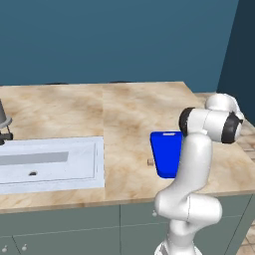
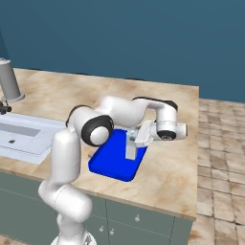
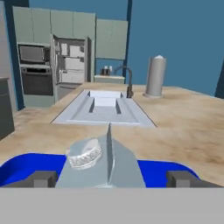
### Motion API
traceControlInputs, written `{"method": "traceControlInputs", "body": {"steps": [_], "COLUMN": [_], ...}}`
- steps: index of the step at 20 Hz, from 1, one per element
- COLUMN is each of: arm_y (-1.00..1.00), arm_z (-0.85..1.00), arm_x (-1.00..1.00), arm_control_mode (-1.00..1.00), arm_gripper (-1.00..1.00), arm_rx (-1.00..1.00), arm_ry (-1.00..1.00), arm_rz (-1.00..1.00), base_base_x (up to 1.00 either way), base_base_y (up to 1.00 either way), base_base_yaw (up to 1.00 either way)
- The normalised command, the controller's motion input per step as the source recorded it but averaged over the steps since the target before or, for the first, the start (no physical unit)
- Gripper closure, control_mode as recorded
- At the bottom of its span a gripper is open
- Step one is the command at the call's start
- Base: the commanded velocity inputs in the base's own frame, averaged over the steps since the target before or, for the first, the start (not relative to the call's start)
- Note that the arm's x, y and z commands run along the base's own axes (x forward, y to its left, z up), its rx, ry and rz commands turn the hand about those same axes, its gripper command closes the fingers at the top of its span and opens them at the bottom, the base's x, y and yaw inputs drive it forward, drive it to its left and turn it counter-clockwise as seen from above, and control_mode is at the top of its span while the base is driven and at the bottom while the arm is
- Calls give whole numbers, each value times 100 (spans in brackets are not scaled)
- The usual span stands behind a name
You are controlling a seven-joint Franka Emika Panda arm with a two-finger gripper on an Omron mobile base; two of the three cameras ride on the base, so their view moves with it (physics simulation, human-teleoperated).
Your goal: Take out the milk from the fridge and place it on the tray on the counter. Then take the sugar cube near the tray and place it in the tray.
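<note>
Surface [image 1: 124, 119] of beige marbled stone fills both base views, broad and long, with the white sink [image 1: 50, 164] let into it toward one end and a tall grey cylinder [image 2: 8, 80] standing behind that. Across the room, the hand view catches the fridge [image 3: 70, 65] with its door open, pale shelves showing.

Near the surface's front edge lies the blue tray [image 2: 115, 160], flat and low-rimmed, put where the arm reaches it easily. Above it the arm folds over so that the pincer [image 2: 137, 140] hangs over the tray with the milk [image 2: 131, 147] in it. The carton stands upright, its foot on the tray floor. In the hand view the milk [image 3: 103, 159] sits between the two dark fingertips [image 3: 41, 178], which stand wide apart with a gap beside the carton, so the pincer appears to be open and to have let go of it. Setting it down upright suits a narrow carton that must stand on its own.

Smallest of all, the sugar cube [image 1: 150, 162] rests on the stone just beside the tray's edge, not yet moved.
</note>
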Motion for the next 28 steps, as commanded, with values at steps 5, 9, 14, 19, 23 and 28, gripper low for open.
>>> {"method": "traceControlInputs", "body": {"steps": [5,9,14,19,23,28], "arm_y": [0,3,26,97,100,93], "arm_z": [28,37,59,38,25,12], "arm_x": [-46,-16,-4,-26,-31,-43], "arm_control_mode": [-100,-100,-100,-100,-100,-100], "arm_gripper": [-100,-100,-100,-100,-100,-100], "arm_rx": [-6,-18,-27,-52,-45,-37], "arm_ry": [-15,-22,-18,-13,0,0], "arm_rz": [0,0,0,-4,-6,-24], "base_base_x": [0,0,0,0,0,0], "base_base_y": [0,0,0,0,0,0], "base_base_yaw": [0,0,0,0,0,0]}}
